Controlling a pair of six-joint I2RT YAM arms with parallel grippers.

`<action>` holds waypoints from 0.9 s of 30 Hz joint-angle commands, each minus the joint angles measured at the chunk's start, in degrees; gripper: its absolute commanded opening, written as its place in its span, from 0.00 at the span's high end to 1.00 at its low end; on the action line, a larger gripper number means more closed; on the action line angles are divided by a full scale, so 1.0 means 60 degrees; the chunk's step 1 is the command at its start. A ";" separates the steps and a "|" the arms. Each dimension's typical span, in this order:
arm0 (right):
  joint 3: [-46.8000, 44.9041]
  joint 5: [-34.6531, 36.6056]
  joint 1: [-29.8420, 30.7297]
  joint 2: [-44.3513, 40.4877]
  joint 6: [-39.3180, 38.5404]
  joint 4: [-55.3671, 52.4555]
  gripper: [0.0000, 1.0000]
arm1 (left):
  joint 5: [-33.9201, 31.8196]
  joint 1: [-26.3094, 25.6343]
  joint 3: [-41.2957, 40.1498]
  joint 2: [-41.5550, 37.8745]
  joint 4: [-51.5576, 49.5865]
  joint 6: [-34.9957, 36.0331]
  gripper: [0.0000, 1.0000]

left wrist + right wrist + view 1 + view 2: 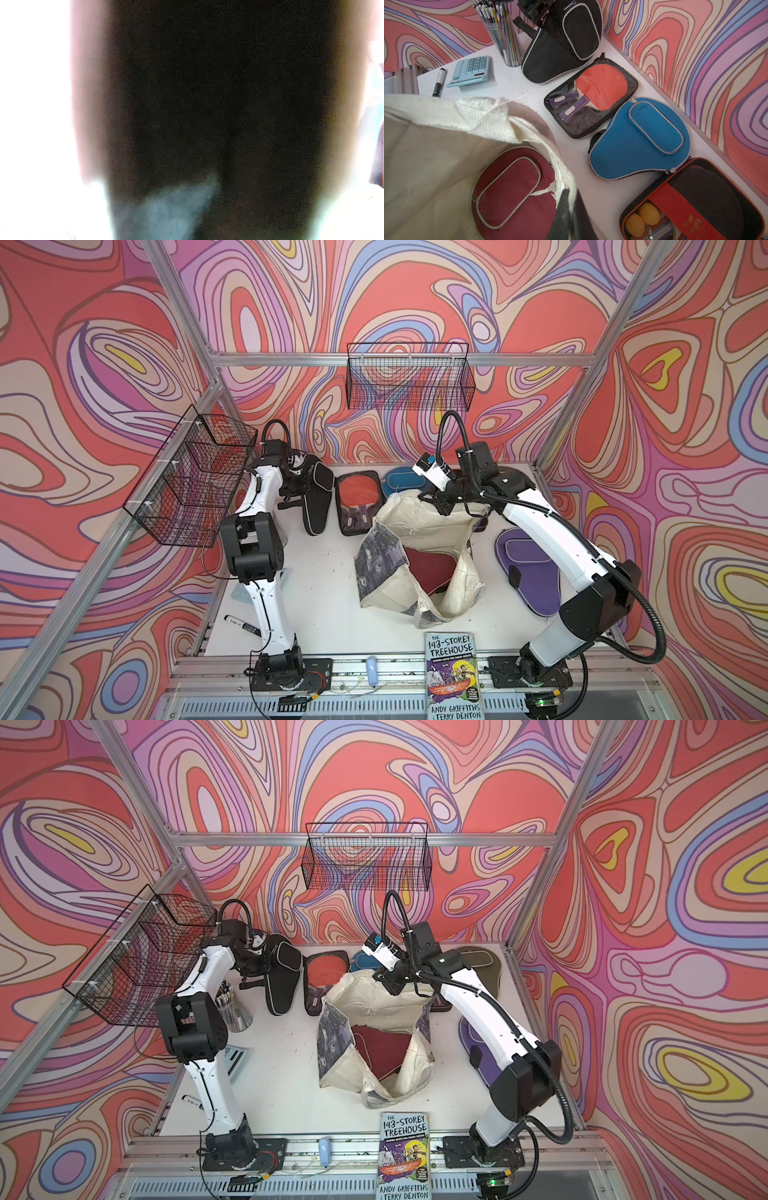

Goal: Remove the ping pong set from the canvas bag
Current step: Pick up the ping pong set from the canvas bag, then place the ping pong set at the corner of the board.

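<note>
The cream canvas bag [415, 531] stands open mid-table, and a maroon paddle case [512, 187] lies inside it. My right gripper [571, 199] is shut on the bag's far rim. At the back left my left gripper [296, 485] is shut on the head end of a black paddle case [318, 497], whose narrow end touches the table. That case blacks out the left wrist view. Out on the table lie a clear pack with a red paddle [591, 95], a blue case [637, 139], a mesh pack with orange balls [691, 203], a purple case [525, 568] and an olive case [478, 965].
A paperback book [454, 676] lies at the front edge. A pen cup [502, 33], a blue calculator [471, 70] and a marker [243, 624] sit on the left side. Wire baskets hang on the left frame [195, 472] and the back wall [409, 377].
</note>
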 commanded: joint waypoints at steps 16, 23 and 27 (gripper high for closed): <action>-0.0107 0.0011 -0.0043 -0.0316 -0.0086 -0.0253 1.00 | -0.0549 0.0057 0.1730 0.1232 -0.0154 0.0332 0.95; -0.0039 0.0185 -0.0045 -0.0271 -0.0142 -0.0368 1.00 | -0.0991 0.0062 0.2040 0.1621 -0.0575 0.0646 0.75; -0.0033 0.0189 -0.0050 -0.0260 -0.0143 -0.0386 1.00 | -0.1209 0.0059 0.2173 0.1712 -0.0749 0.0755 0.59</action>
